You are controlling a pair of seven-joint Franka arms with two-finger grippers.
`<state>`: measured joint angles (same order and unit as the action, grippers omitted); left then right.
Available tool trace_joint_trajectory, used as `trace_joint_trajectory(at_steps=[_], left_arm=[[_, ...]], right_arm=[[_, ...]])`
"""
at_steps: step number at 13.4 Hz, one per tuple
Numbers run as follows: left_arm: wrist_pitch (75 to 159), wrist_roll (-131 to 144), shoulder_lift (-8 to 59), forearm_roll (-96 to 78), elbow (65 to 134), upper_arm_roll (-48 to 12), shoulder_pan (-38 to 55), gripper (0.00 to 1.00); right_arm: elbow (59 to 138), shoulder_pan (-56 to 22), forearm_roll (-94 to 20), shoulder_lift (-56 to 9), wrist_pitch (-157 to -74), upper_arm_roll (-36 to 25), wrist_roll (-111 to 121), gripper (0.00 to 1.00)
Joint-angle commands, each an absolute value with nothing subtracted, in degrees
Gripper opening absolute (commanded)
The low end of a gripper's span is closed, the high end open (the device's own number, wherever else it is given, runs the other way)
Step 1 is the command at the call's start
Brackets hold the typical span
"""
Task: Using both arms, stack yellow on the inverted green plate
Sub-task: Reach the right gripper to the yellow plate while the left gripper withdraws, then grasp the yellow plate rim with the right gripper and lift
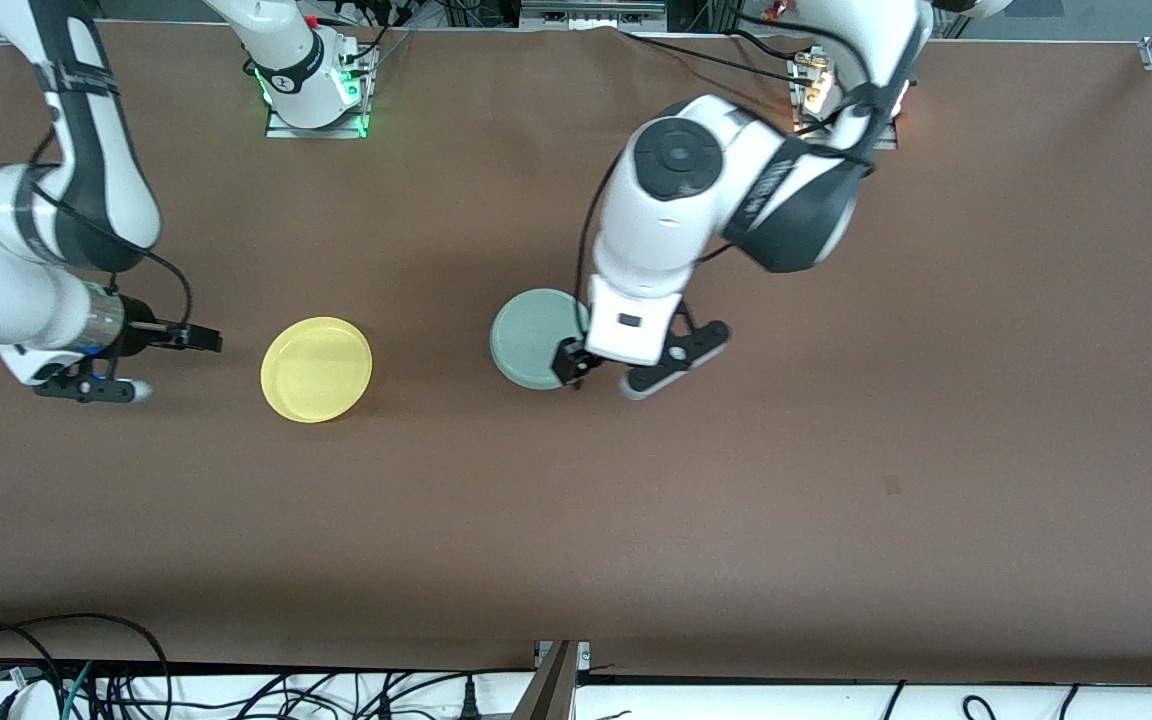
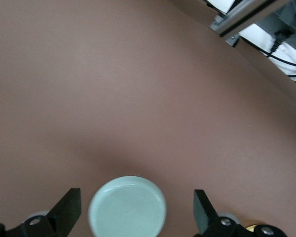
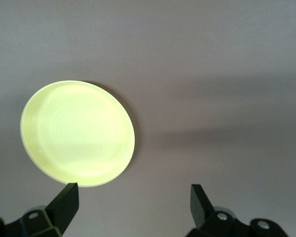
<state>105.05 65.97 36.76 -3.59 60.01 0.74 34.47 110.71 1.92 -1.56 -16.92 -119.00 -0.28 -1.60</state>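
The yellow plate [image 1: 316, 368] [image 3: 78, 133] lies flat on the brown table, toward the right arm's end. The pale green plate [image 1: 534, 338] [image 2: 127, 207] lies flat beside it, near the table's middle. My left gripper [image 1: 618, 372] [image 2: 135, 213] hangs open over the green plate, which shows between its two black fingers [image 2: 68, 210] without touching either. My right gripper [image 1: 168, 364] [image 3: 133, 205] is open and holds nothing. It hovers well above the table beside the yellow plate on the side toward the right arm's end, and one fingertip [image 3: 66, 201] shows just past the plate's rim.
The brown table cover [image 1: 636, 520] is bare around both plates. The arm bases [image 1: 314, 95] stand along the edge farthest from the front camera. Cables [image 1: 86, 680] and a metal bracket [image 1: 558, 675] lie past the nearest edge.
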Motion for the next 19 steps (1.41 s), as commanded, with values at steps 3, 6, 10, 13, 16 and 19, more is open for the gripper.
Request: trace_joint_trajectory(at_steps=[3, 6, 10, 13, 16, 19], left_arm=[[89.14, 41.36, 27.79, -5.88, 61.70, 0.17, 24.46, 1.00], [84.91, 27.74, 21.38, -6.07, 64.41, 0.70, 18.91, 1.00], [81.48, 11.81, 12.22, -5.63, 74.08, 2.37, 11.19, 1.00], [81.91, 3.80, 7.23, -0.46, 81.01, 2.81, 8.62, 1.00], [85.67, -0.17, -0.24, 3.68, 91.55, 2.81, 6.95, 1.00], [89.99, -6.40, -4.03, 3.60, 98.60, 2.81, 2.83, 1.00]], right_arm=[[125.49, 1.85, -1.67, -17.48, -141.20, 1.31, -0.97, 1.00], [126.47, 1.93, -1.67, -21.35, -147.90, 1.41, -0.53, 0.98], [126.39, 1.93, -1.76, -23.99, -151.00, 1.41, -0.70, 0.38], [125.95, 1.93, -1.76, -25.23, -150.82, 1.67, -0.53, 0.00], [125.68, 1.93, -1.67, -24.79, -150.29, 2.11, -0.35, 0.00], [122.10, 1.93, -1.67, -23.03, -143.91, 5.97, -0.35, 0.00]])
